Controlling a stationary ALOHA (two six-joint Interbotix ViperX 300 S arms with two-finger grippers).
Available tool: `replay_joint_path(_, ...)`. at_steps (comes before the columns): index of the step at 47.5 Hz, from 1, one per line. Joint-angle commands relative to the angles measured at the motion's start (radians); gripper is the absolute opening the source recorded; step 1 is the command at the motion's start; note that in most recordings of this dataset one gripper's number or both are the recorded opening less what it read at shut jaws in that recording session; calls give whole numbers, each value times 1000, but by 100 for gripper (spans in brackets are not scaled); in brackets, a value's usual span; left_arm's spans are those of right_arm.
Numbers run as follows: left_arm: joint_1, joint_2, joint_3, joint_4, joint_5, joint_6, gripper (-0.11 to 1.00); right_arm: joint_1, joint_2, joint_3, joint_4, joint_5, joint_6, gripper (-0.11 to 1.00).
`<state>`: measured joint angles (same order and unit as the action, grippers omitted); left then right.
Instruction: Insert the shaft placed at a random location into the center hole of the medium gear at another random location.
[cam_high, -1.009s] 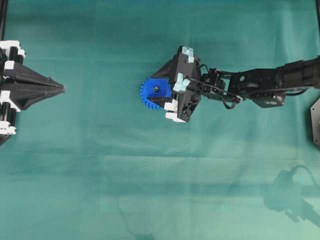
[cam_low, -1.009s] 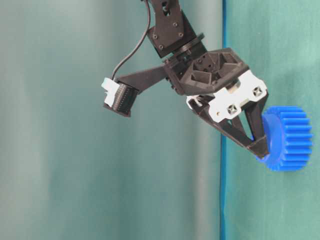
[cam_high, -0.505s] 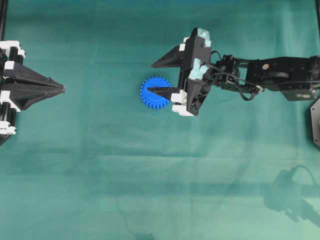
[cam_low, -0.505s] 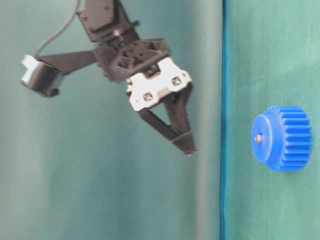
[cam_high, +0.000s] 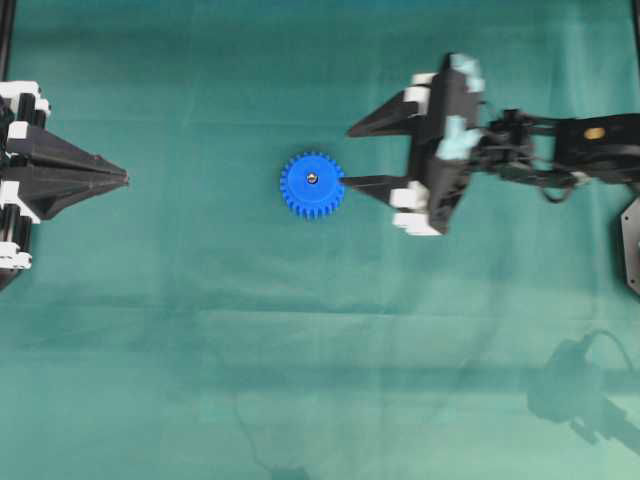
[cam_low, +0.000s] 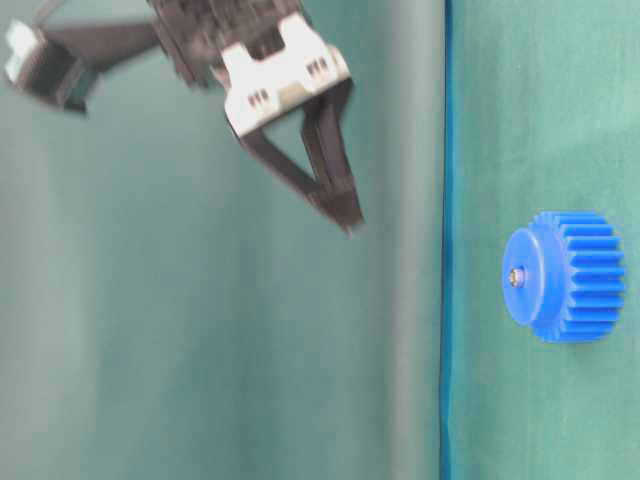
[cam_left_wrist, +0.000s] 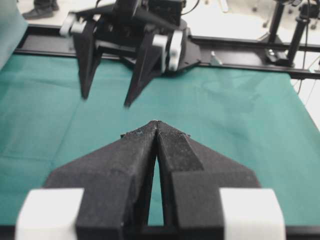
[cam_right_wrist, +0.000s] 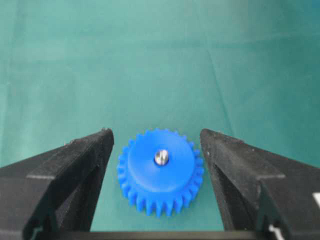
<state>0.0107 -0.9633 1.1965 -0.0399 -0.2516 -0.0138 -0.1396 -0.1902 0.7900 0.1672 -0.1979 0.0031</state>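
Green cloth (cam_high: 320, 380) over the whole table, wrinkled, with a faint arm shadow at 5 o'clock in the overhead view.

Two arms, two grippers, one gear, one pin.

Right gripper (cam_high: 345, 156) at 3 o'clock overhead, spread wide, holding nothing, lower fingertip just beside the gear's rim as seen from above. Blurred and raised well clear of the cloth in the table-level view (cam_low: 340, 205), a gap that the overhead view hides.

Left gripper (cam_high: 125, 179) at 9 o'clock overhead, pressed together to a point, empty, well apart from the gear. Same shut tips up close in the left wrist view (cam_left_wrist: 156, 123), with the right gripper beyond at 12 o'clock.

Blue gear (cam_high: 312, 186) flat on the cloth near centre overhead; framed between the open fingers (cam_right_wrist: 75, 170) in the right wrist view (cam_right_wrist: 161, 172).

Silver pin (cam_right_wrist: 161, 157) upright in the centre hole (cam_high: 312, 179), its end just proud of the hub in the table-level view (cam_low: 516, 277).

Against a second ago: right gripper then low over the gear, now drawn back toward 3 o'clock and lifted; gear and left gripper unmoved.
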Motion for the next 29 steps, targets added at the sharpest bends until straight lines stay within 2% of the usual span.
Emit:
replay_joint_path(1,0,6,-9,-2,-6,-2,-1,5,-84,37,0,-2,3,84)
replay_joint_path(12,0,6,-9,-2,-5,-2,-1,5,-261,163,2,40,3,84)
replay_joint_path(29,-2,5,-9,-2,-5,-2,-1,5,-411,233,2,133,3,84)
